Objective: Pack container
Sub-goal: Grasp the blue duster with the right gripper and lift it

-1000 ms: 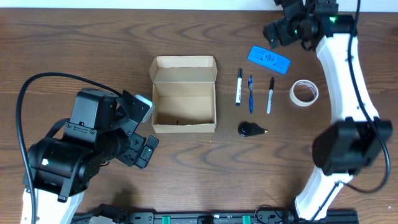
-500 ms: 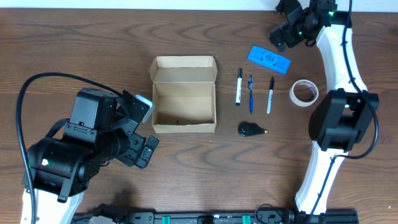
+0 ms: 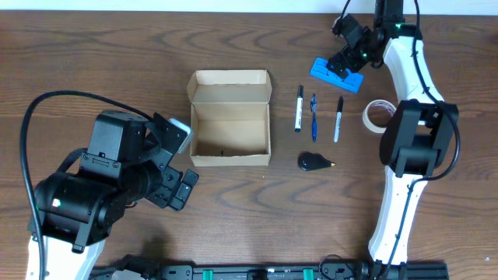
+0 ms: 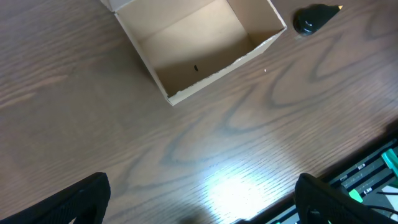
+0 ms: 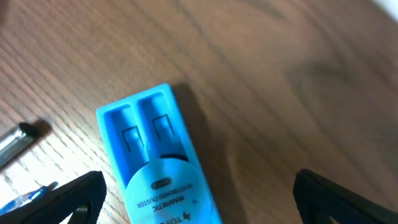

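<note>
- Over at the far right of the tabletop (image 3: 93, 47), the right end effector (image 3: 348, 56) is hovering directly above the blue eraser (image 3: 337, 75), its fingers (image 5: 74, 199) spreading wide and holding nothing.
- Seen from the right wrist, the eraser is lying between those fingers, its long axis running away from the camera on a slight slant, so they are lining up across its narrow width.
- The box (image 3: 230, 161) is sitting mid-tabletop, opening facing up, lid flap folding back on the far side, nothing inside.
- From the eraser, the box is lying to the left and a little nearer the robot, with three pens (image 3: 313, 117) lying between.
- The left end effector (image 3: 177, 163) is waiting just beside the box's near-left corner, also wide and empty.
- Judging by this, a straight drop and squeeze is coming next.
</note>
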